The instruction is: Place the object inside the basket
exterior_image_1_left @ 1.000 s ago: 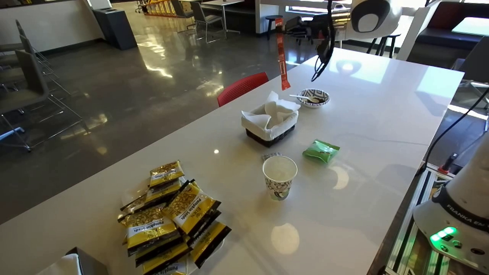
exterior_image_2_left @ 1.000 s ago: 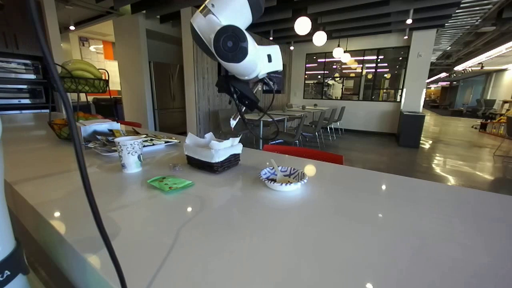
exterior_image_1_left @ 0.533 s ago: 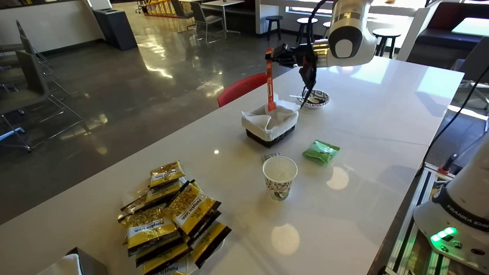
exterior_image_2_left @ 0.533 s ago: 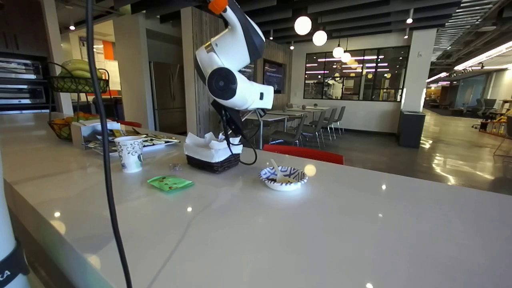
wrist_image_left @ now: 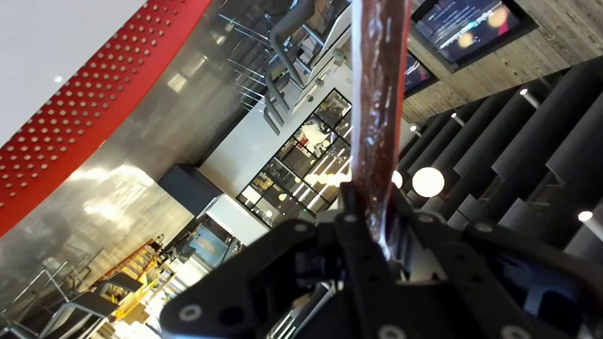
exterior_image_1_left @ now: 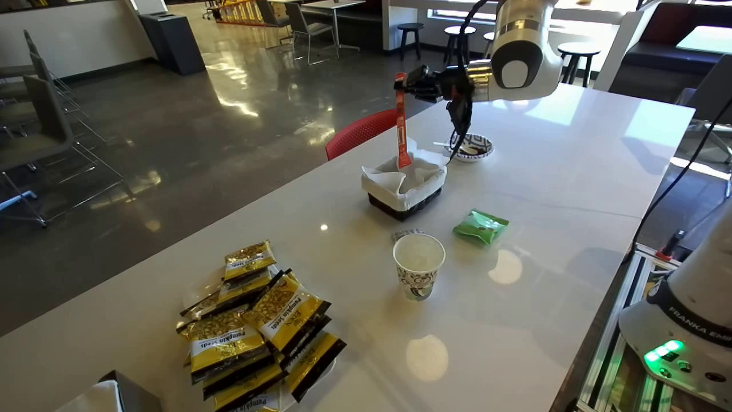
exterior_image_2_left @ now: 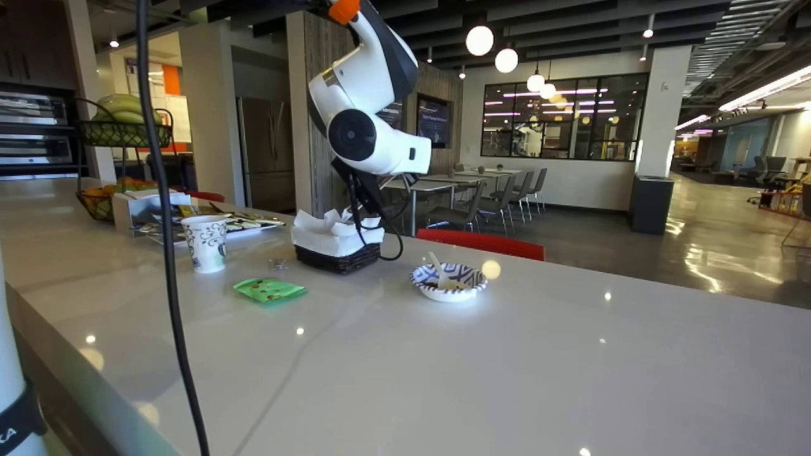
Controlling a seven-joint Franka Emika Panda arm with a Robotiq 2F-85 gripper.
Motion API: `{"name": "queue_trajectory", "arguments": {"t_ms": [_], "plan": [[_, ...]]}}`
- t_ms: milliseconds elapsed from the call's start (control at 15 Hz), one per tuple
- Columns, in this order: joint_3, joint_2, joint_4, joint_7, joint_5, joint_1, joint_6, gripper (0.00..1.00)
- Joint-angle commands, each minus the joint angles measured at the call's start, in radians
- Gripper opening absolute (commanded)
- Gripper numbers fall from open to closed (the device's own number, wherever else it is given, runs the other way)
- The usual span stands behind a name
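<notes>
Gripper pinched tight on red stick packet near its top end, presumably so it hangs near-vertical and drops tip-first into the wicker basket. Lower end over or just inside; contact with paper liner unclear.

Brought down: red stick at the basket

Over the last second, in an exterior view, the fingers and stick have come down toward seven o'clock, with only a nudge toward nine in the latter half. The stick's lower end, earlier at the basket's one o'clock, now shows against the white paper; contact cannot be told. In an exterior view, the arm sits lower, orange collar newly visible; the black cable has swung toward three.
</notes>
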Motion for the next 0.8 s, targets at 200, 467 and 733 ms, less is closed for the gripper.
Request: {"name": "queue_trajectory", "arguments": {"t_ms": [200,467,733], "plan": [[0.042,-0.008,-0.065,0.058,-0.036,-0.012,-0.07,0.04],[0.041,-0.024,-0.094,0.06,-0.039,-0.017,-0.039,0.04],[0.04,-0.019,-0.117,0.045,-0.012,-0.026,-0.042,0.04]]}}
